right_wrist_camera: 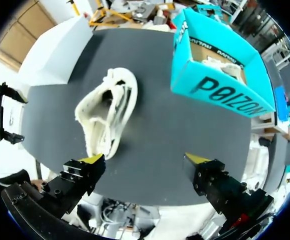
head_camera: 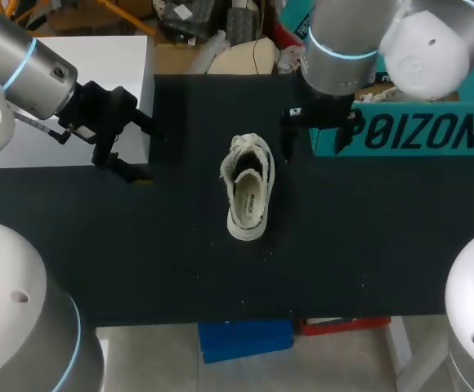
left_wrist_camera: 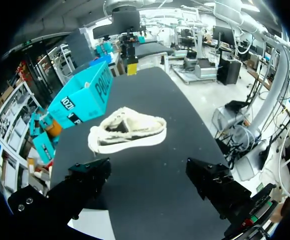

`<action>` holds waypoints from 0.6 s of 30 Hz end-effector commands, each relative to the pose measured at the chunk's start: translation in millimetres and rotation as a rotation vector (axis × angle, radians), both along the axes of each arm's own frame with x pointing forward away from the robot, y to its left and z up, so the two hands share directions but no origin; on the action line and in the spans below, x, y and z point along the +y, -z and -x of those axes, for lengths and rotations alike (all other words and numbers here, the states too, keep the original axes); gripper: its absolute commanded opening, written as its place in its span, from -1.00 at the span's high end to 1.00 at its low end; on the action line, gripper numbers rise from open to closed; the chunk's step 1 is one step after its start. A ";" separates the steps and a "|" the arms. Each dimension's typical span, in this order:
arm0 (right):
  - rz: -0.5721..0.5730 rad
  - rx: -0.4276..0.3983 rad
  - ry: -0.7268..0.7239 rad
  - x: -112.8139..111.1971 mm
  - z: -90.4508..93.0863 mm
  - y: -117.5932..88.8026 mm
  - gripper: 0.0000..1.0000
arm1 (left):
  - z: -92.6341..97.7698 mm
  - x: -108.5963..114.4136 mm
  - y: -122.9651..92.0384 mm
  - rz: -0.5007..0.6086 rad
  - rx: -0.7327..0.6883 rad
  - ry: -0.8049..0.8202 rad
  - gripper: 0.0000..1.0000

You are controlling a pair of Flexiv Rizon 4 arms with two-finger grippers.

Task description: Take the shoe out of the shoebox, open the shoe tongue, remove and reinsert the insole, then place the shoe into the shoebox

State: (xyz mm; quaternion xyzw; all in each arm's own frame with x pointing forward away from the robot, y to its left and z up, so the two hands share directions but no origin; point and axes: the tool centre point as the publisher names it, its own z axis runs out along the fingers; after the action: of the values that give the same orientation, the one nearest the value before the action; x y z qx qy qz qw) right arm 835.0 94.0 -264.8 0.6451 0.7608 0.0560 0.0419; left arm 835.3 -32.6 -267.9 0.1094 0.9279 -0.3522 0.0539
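White shoe (head_camera: pixel 249 192), heel near, toe far

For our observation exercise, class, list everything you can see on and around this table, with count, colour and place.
table: one, black, under everything
shoe: one, off-white, mid-table, outside the box
shoebox: one, teal, open, at the table's far right
white item: one, inside the shoebox, partly hidden, perhaps a second shoe
white block: one, white, at the table's far left corner
left arm: one, silver-grey, comes in from the far left
right arm: one, silver-grey, above the table's far side by the shoebox
left gripper: one, black, open, empty, left of the shoe
right gripper: one, black with yellow tips, open, empty, above the table
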 end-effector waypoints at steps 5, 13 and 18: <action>0.094 0.063 0.077 40.9 -42.1 21.8 -1.00 | 0.3 -0.7 1.4 -0.001 -0.003 -0.001 -1.00; 0.067 0.044 0.067 65.1 -40.9 54.4 -1.00 | 0.3 -0.7 1.4 -0.001 -0.003 -0.001 -1.00; 0.057 0.051 0.063 65.3 -35.8 79.5 -0.80 | 0.3 -0.7 1.4 -0.001 -0.003 -0.001 -1.00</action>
State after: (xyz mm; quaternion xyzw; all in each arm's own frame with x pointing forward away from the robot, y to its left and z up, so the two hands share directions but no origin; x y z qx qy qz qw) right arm 869.7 157.6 -326.8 0.6689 0.7418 0.0145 0.0452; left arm 835.3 -32.7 -268.0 0.1094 0.9279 -0.3524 0.0538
